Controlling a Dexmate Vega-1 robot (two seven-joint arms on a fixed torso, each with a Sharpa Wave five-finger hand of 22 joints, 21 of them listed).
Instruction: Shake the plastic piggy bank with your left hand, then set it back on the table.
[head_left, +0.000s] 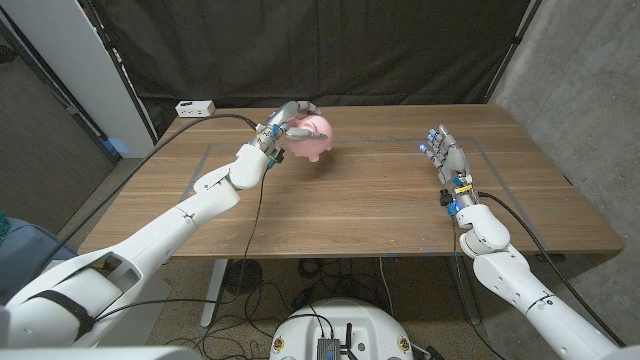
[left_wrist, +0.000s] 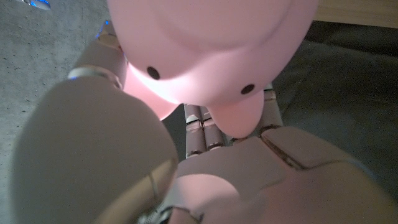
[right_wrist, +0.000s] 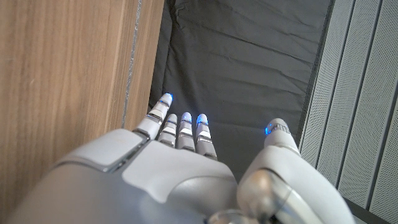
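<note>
My left hand (head_left: 284, 127) grips the pink plastic piggy bank (head_left: 311, 139) over the back left of the wooden table (head_left: 340, 200). The pig appears lifted well off the surface. In the left wrist view the pig (left_wrist: 211, 56) looms close, two dark eyes and a snout facing the camera, with my left hand's fingers (left_wrist: 205, 134) wrapped behind it. My right hand (head_left: 446, 158) hovers over the right side of the table, fingers apart and straight, holding nothing. The right wrist view shows that right hand (right_wrist: 186, 162) with fingers extended.
A white power strip (head_left: 196, 108) lies at the table's back left corner. A dark curtain (head_left: 330, 50) hangs behind the table. A taped rectangle marks the tabletop.
</note>
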